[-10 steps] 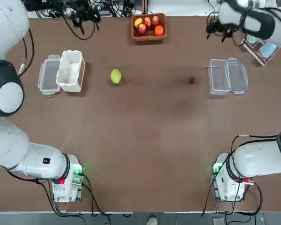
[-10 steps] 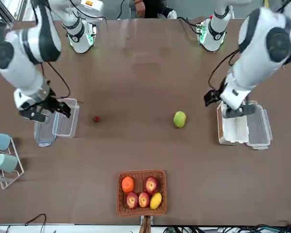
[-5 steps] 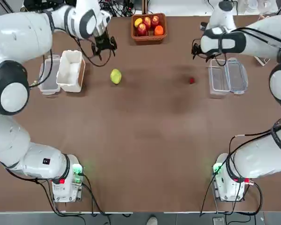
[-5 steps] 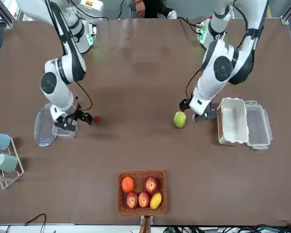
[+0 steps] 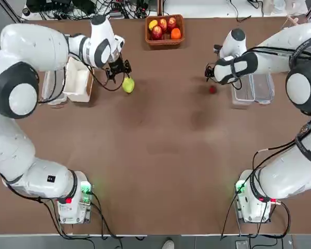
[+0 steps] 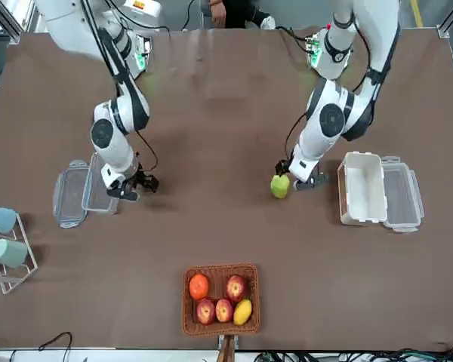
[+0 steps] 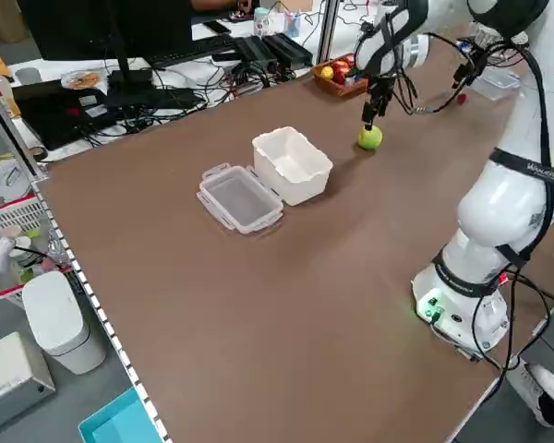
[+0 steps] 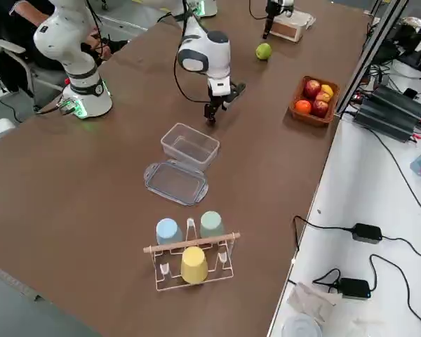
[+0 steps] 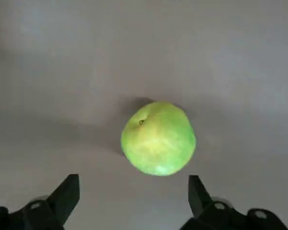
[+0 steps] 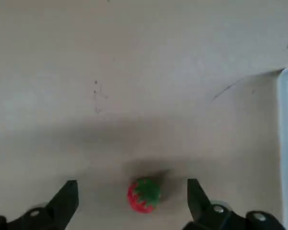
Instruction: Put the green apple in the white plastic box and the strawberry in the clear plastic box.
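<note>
The green apple (image 9: 158, 138) is round and yellow-green with a small dark stem pit, lying on the brown desk (image 5: 155, 155) near the white plastic box (image 6: 364, 188). The left end effector (image 9: 134, 191) hangs open above it. The strawberry (image 10: 144, 195), small and red with a green leafy cap, lies near the clear plastic box (image 8: 189, 146); the right end effector (image 10: 133, 194) is open over it. A wicker basket (image 6: 220, 332) holds fruit, and a rack (image 8: 194, 263) carries coloured cups. Behind the desk sits a person (image 6: 238, 13).
</note>
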